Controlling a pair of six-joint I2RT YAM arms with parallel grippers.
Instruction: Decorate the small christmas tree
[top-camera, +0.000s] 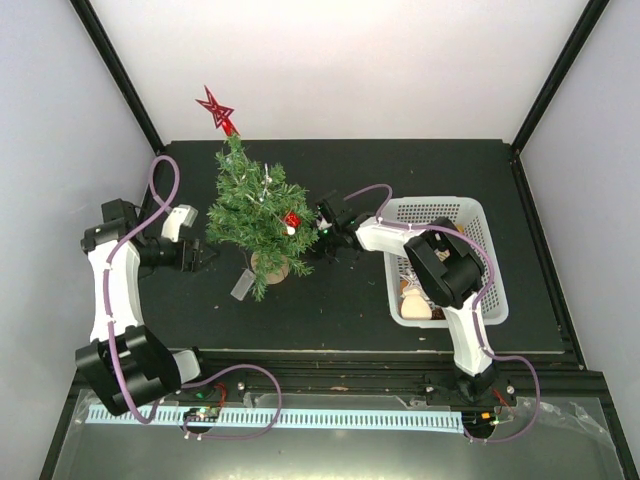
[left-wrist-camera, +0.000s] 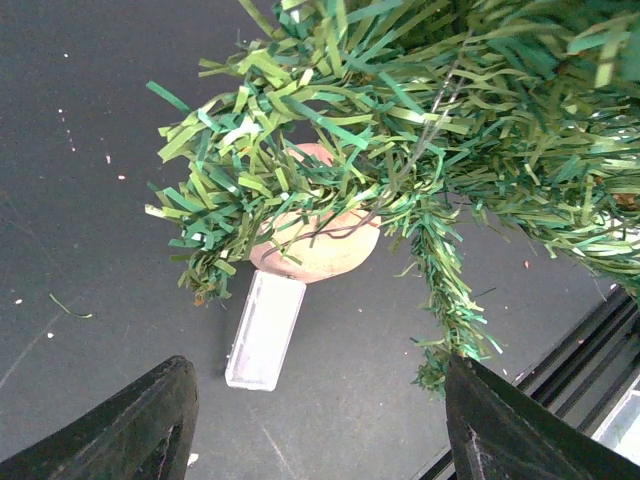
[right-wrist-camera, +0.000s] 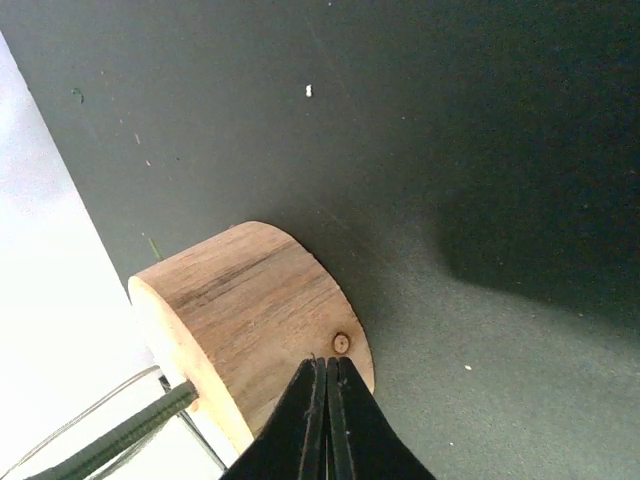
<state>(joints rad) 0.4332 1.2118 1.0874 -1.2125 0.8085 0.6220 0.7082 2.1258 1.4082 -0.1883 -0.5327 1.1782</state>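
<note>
Shows the small christmas tree (top-camera: 250, 205) upright left of centre on the dark counter (top-camera: 400, 180), seated on its round tan base (right-wrist-camera: 240, 310), with a red star (top-camera: 215, 108) at the tip and a red ornament (top-camera: 292, 219) among the branches on its right side. Finds a small clear-white box (left-wrist-camera: 265, 330) flat on the counter, touching or just beside the base, under the lower branches. Puts the left end effector (left-wrist-camera: 315, 430) just left of the lowest branches, fingers wide apart and holding nothing. Puts the right end effector (right-wrist-camera: 326, 365) against the tree's right side, near the ornament, fingers pressed together with nothing visible between them; looks down from there onto the wooden base. Leaves a white slatted basket (top-camera: 445, 203) on the right of the counter, well apart from the tree, partly under the right arm, with pale items inside too hidden to name.
</note>
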